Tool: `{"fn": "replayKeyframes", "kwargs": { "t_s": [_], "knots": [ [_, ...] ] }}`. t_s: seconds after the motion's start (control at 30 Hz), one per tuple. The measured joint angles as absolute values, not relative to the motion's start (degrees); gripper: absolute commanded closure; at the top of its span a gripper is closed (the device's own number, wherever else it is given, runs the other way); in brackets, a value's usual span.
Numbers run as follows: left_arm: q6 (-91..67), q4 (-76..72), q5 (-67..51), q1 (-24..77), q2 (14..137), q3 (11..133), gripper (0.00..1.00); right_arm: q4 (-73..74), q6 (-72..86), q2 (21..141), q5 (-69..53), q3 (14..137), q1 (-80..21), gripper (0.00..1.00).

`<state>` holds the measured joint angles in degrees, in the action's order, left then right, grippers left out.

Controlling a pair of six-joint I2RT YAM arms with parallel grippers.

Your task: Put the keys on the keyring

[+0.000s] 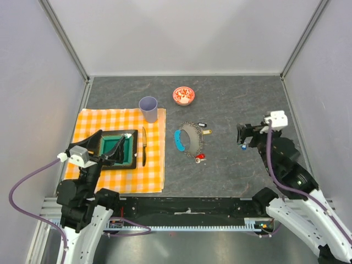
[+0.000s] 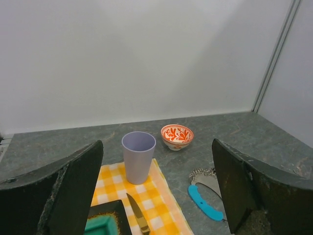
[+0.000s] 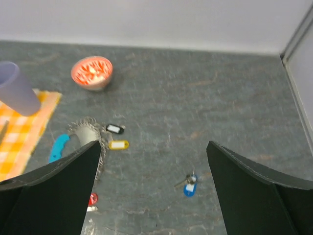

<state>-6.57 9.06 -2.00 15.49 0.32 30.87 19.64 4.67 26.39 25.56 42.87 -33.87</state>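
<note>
Top external view: both arms are held high, left gripper (image 1: 116, 149) over the teal tray (image 1: 133, 144), right gripper (image 1: 242, 137) right above a blue key (image 1: 242, 147), both claws gaping wide, holding nothing. Keyring (image 1: 190, 138) lies mid-table, other keys (image 1: 200, 157) just beside it, cup (image 1: 148, 108) and bowl (image 1: 183, 95) farther back

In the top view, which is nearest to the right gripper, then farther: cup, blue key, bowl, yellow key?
1. blue key, just beside the right gripper
2. yellow key, to its left
3. bowl, back centre
4. cup, farthest left
</note>
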Motion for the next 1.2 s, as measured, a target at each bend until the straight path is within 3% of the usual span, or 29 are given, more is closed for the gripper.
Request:
{"fn": "replayKeyframes", "kwargs": {
  "t_s": [0.37, 0.63, 0.9, 1.0, 1.07, 1.2],
  "knots": [
    [-7.2, 14.1, -2.3, 17.6, 0.3, 32.0, 0.04, 30.9, 17.9, 53.8, 33.7, 46.2, -32.3, 0.06],
    [-7.2, 15.2, -2.1, 20.8, 0.3, 32.3, 0.05, 23.9, 24.6, 64.2, 27.9, 41.2, -16.7, 0.27],
    [-7.2, 16.7, -2.0, 21.3, 0.3, 32.4, 0.06, 15.2, 27.1, 70.5, 22.2, 37.2, -11.0, 0.50],
    [-7.2, 16.8, -1.9, 21.4, 0.3, 32.6, 0.06, 13.0, 26.5, 72.9, 19.5, 37.0, -8.4, 0.55],
    [-7.2, 16.9, -1.7, 21.4, 0.3, 32.6, 0.06, 11.9, 25.9, 74.1, 17.8, 37.0, -7.4, 0.65],
    [-7.2, 17.2, -1.6, 21.6, 0.3, 32.6, 0.06, 9.7, 24.8, 76.8, 14.9, 37.0, -6.4, 0.68]
  ]
}}
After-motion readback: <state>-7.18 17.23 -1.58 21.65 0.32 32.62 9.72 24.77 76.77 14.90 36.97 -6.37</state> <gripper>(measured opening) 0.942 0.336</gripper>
